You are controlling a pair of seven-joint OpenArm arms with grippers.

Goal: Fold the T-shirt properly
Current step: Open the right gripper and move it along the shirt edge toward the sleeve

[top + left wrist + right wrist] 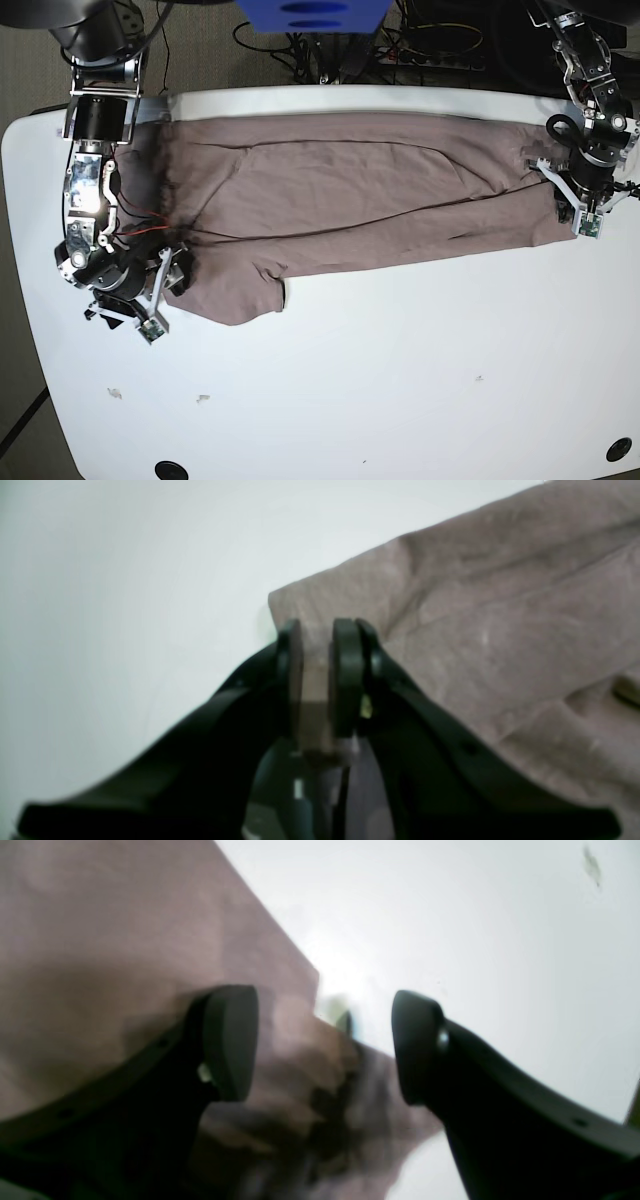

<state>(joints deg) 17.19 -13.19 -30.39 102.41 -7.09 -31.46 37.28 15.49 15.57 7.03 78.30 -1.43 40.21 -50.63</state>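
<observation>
Presently, item one: the T-shirt [350, 190], dusty mauve-brown, lying as a long band across the far half of the white table [400, 380], its long axis running straight from one of our grippers to the other. At our left gripper [320, 680] the cloth spreads ahead and off to the right of the pads; the jaws stand narrow, with a corner of the fabric pinched between them. At our right gripper [325, 1045] the cloth lies ahead and to the left, a bunched fold sitting in the gap between pads held wide apart; we cannot tell whether either pad touches it. Each arm is at its own end of the band, neither nearer the middle. We judge the coming fold turns on that end-to-end line, and the right end is not yet gripped.
</observation>
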